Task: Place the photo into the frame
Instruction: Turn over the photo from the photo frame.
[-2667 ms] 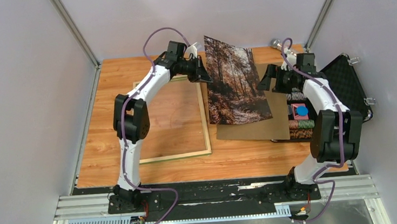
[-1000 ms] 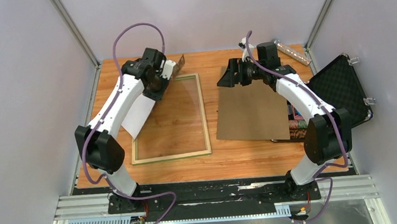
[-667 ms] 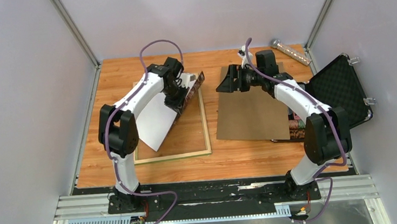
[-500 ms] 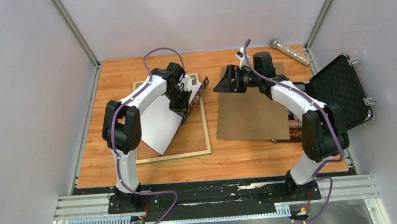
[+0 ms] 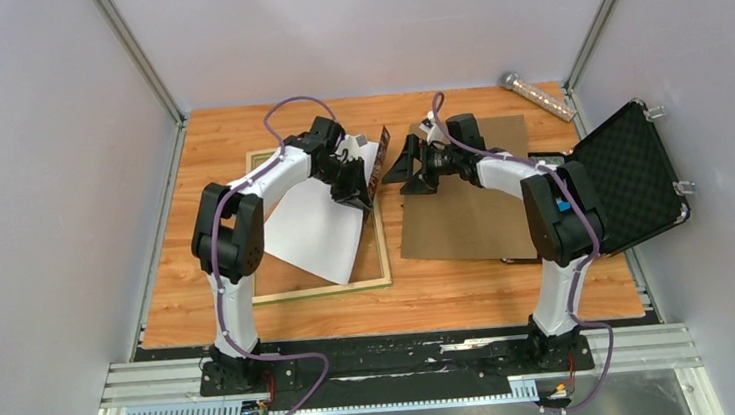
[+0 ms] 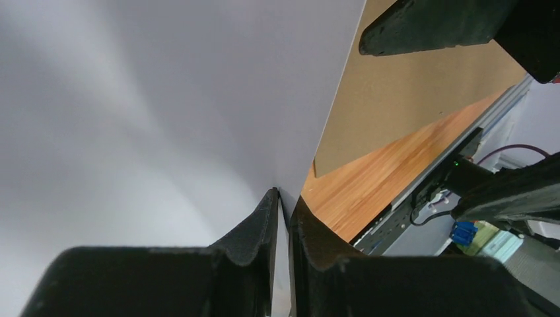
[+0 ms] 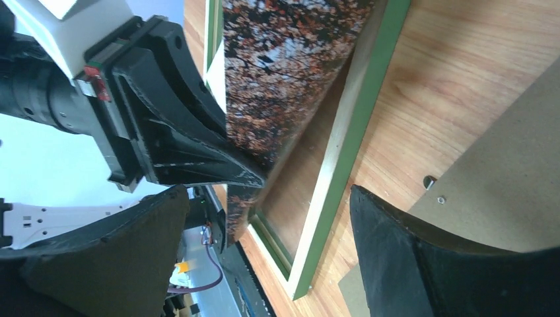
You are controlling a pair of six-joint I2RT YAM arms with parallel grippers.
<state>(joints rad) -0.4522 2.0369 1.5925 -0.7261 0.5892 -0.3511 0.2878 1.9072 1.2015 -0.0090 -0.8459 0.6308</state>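
**Q:** Closest in, where is the frame [image 5: 321,290]?
**Me:** It lies flat on the left half of the table [image 5: 432,297], pale wood side up. My right wrist view catches green along its rail.

**Q:** And the photo [image 5: 320,227]?
**Me:** White back up, slanted across the frame's right half. The near corner is down inside the opening. The far right edge is lifted, and the autumn print shows on its underside.

**Q:** Left tool?
**Me:** My left gripper [image 5: 360,193] pinches that raised edge, with the fingers [image 6: 264,224] almost together on the thin sheet.

**Q:** Right tool?
**Me:** My right gripper [image 5: 398,170] hangs just beside the lifted edge. The jaws are spread wide with nothing between them. It sits over the far left corner of the brown backing board [image 5: 465,219], which lies flat to the right of the frame.

**Q:** Farther out?
**Me:** An open black case [image 5: 632,174] lined with foam sits at the right edge. A clear tube [image 5: 537,95] lies in the far right corner.
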